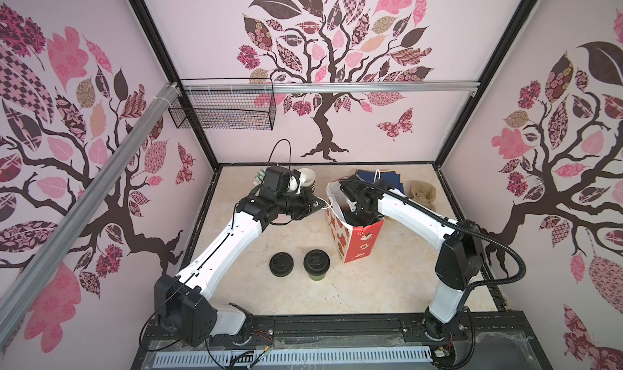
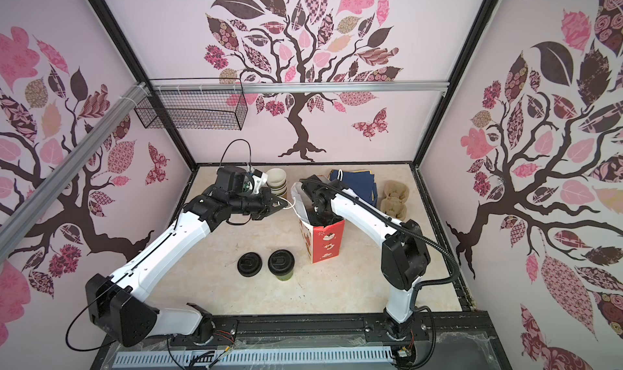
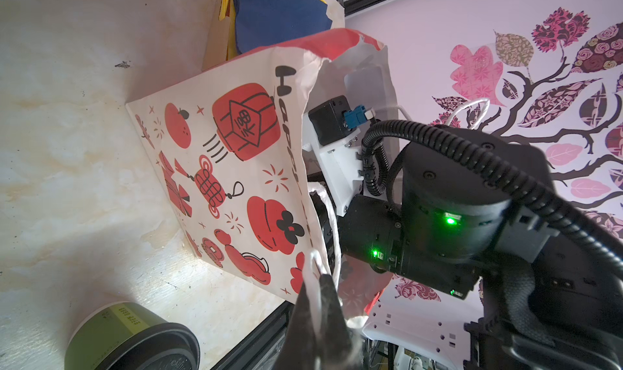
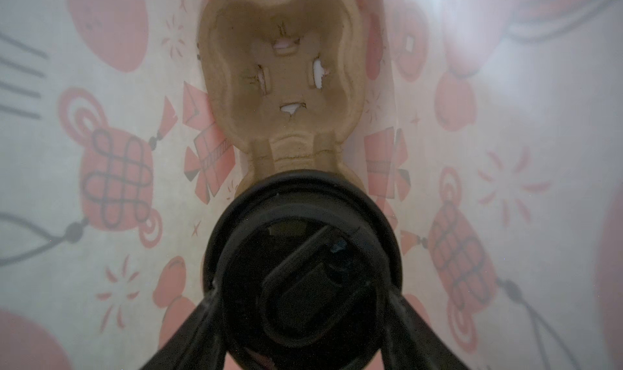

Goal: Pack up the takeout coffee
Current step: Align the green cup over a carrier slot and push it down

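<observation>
Nearest: second cup (image 1: 316, 263) stands on the table, lid on, just beside the lid stack (image 1: 281, 264), clear of both arms.

Left gripper (image 3: 322, 284) is pinched together on the bag handle (image 3: 315, 260), pulling the paper bag (image 1: 357, 247) open at its mouth. Right gripper (image 4: 303, 294) is deep in the bag, fingers (image 4: 188, 334) clamped on the sides of the first cup (image 4: 303, 250), over the near socket of the pulp carrier (image 4: 236, 81).

Step, as I read it: seat the first cup. Go straight down and stay upright. Don't let go until the base bottoms out in the socket. Left should hold handle tension so the wall doesn't fold in. Retract vertically; the bag rim looks easy to snag.

Materials:
- cup: matte green paper; lid is black plastic, round, with a raised rim
- bag: thin paper, print shows through from inside, creased rim, twisted white cord handle
- carrier: tan moulded pulp, fibrous, rounded socket with cut slits

Far wall: nested cups (image 1: 306, 177), blue bags (image 1: 387, 179), spare carriers (image 1: 423, 193).
</observation>
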